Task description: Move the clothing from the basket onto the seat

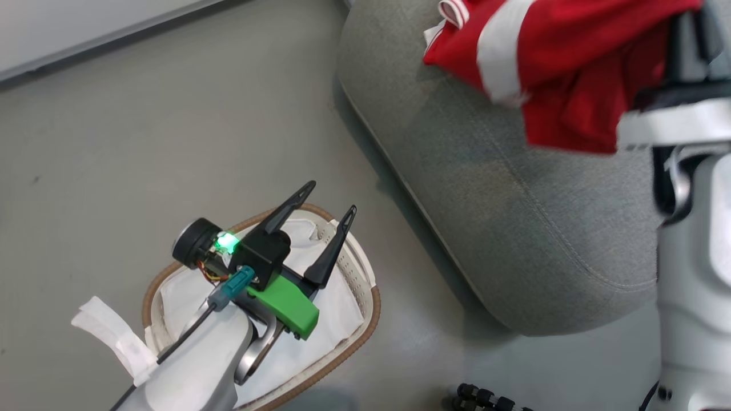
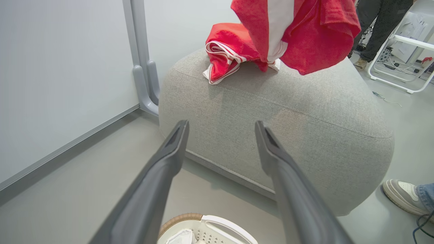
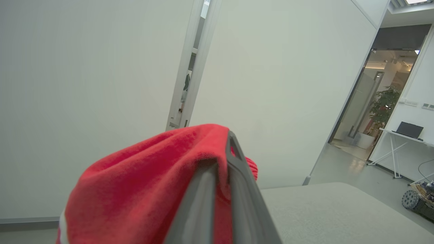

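Observation:
My right gripper is shut on a red garment of the clothing, which drapes over its fingers. That garment hangs above the far part of the grey seat, its white stripe showing. A second red garment with white trim lies bunched on top of the seat. My left gripper stands open and holds nothing, hovering over the white basket, in which the white liner shows. In the left wrist view the left gripper points at the seat's side, with the basket's rim below.
A wall with a grey baseboard runs along the left, and a grey post foot stands by the seat. A person's shoe rests on the floor beside the seat. A white folding frame and a person's legs are beyond it.

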Tool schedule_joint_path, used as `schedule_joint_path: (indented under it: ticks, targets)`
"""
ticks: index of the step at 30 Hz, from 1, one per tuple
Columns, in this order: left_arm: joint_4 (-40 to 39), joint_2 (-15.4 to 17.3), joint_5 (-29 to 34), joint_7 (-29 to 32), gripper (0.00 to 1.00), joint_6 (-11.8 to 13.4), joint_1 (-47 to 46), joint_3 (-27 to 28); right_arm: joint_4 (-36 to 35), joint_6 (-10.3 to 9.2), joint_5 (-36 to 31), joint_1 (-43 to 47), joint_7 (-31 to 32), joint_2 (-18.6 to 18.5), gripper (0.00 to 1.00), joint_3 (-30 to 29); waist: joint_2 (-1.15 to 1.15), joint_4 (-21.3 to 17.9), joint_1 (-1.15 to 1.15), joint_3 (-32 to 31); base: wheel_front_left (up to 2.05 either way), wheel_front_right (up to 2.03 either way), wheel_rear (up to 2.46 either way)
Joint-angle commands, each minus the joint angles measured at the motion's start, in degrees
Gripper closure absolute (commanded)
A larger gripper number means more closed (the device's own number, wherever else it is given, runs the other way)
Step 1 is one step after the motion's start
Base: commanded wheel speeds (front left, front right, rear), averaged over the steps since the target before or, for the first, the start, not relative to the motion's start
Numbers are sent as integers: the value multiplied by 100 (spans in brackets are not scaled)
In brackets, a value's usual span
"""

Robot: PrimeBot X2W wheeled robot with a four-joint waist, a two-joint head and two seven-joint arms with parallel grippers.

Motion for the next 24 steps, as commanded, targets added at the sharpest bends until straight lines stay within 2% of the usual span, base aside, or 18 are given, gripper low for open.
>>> schedule_joint_path:
  ticks: [1, 8, 12, 18, 24]
  targets:
    - [-72, 85, 23, 29, 0, 24, -119, 28, 18, -8, -136, -287, -13, -21, 100, -171, 62, 242, 0, 270, 0, 0, 0]
    - [-460, 338, 124, 215, 0, 85, -250, 38, 469, -8, -485, -1654, -13, -654, 100, -940, 62, 678, 0, 783, 0, 0, 0]
    - [-702, 513, 200, 344, 0, 189, -274, 83, 678, -8, -580, -2093, -12, -1013, 100, -1272, 62, 851, 0, 1069, 0, 0, 0]
    - [-1053, 680, 292, 506, 0, 268, -319, 55, 1124, -8, -714, -2208, -13, -1653, 100, -1578, 62, 1062, 0, 1414, 0, 0, 0]
    - [-1322, 752, 306, 635, 0, 348, -335, 44, 1525, -8, -806, -1825, -13, -1861, 100, -2046, 62, 1175, 0, 1662, 0, 0, 0]
